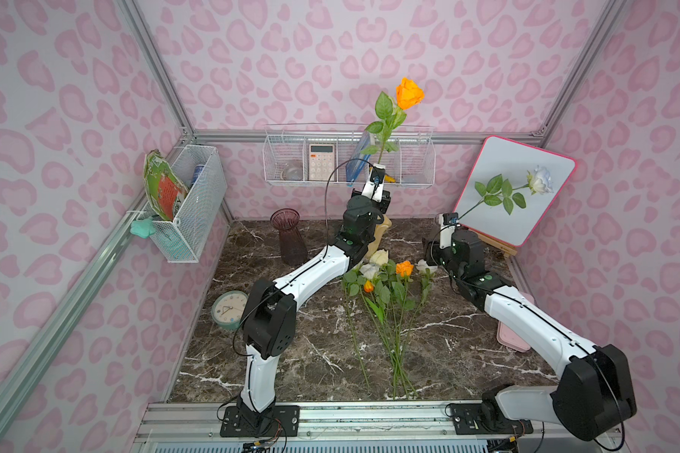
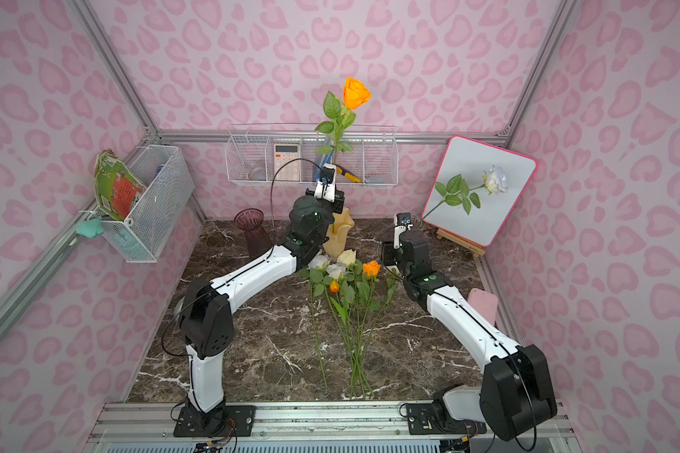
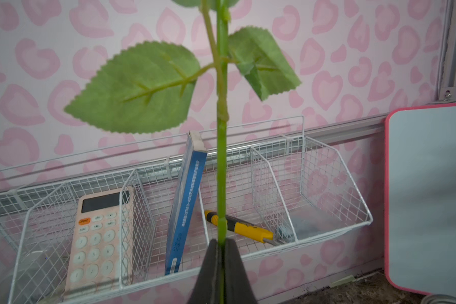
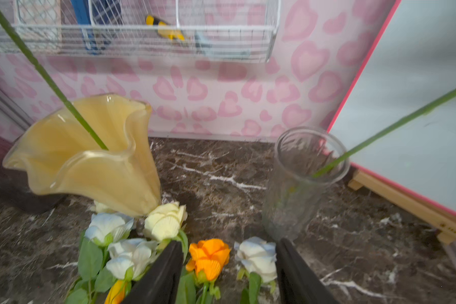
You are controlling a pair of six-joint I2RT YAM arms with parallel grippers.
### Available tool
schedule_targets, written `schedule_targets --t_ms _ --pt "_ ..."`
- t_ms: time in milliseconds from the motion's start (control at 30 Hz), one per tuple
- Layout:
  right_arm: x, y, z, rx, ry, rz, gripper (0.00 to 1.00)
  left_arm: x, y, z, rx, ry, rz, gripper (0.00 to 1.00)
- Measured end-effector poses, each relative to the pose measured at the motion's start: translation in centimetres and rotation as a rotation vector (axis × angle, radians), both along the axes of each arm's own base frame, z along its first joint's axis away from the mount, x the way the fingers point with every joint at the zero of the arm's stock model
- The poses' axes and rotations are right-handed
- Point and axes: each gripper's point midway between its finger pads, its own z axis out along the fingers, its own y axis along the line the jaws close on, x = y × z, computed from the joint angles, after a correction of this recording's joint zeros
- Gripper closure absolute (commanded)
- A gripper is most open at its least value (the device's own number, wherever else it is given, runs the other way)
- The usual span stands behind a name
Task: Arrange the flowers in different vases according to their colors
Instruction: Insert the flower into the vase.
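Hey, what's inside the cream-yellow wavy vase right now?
One green stem dips into the cream-yellow vase; it belongs to the orange rose. The vase's wall hides its lower end, so whether it reaches the bottom cannot be told.

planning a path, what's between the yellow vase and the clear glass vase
Just bare marble tabletop between yellow vase and clear glass vase in the right wrist view; roses lie nearby.

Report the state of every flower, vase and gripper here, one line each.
left gripper, shut on orange rose stem.
right gripper, open, holding nothing.
orange rose, upright, stem end inside cream-yellow vase.
bluish white rose, leaning in clear vase.
purple vase, upright, no flower.
cream-yellow vase, upright, holds one stem.
clear vase, upright, holds one stem.
loose flowers, lying on table.
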Motion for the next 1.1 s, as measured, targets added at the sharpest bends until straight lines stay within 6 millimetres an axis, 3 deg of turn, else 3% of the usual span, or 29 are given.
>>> schedule_targets --t_ms 133,333,367,433,500,567,800,900,1100 --pt "-1.4 0.9 -4.1 0.058 0.16 0.013 0.42 -0.2 0.5 -1.7 -0.016 0.021 0.019 1.0" --pt "-4.8 3.0 -9.8 0.112 0.379 0.052 0.44 -0.8 0.3 -3.6 -0.028 0.032 0.017 0.91" --pt "-5.5 3.2 -10.8 0.117 0.416 0.052 0.44 -0.8 0.1 -4.0 -0.023 0.038 0.014 0.88" --pt "-6.9 3.2 -12.6 0.128 0.479 0.044 0.45 -0.9 -0.2 -4.7 -0.016 0.047 0.013 0.72" --pt "-8.0 3.0 -13.7 0.146 0.523 0.024 0.45 -1.0 -0.2 -5.3 -0.016 0.053 0.022 0.66" --pt "-8.8 2.8 -14.4 0.16 0.55 0.008 0.45 -1.1 -0.3 -5.8 -0.013 0.059 0.025 0.58" --pt "-11.2 3.0 -17.6 0.18 0.668 -0.008 0.45 -1.3 -0.1 -7.1 -0.019 0.088 0.037 0.51" --pt "-11.6 3.4 -18.0 0.18 0.685 0.0 0.45 -1.4 0.1 -7.4 -0.019 0.095 0.041 0.48" --pt "-12.1 3.4 -18.7 0.174 0.721 -0.012 0.46 -2.2 0.7 -6.4 -0.055 0.09 0.046 0.46"
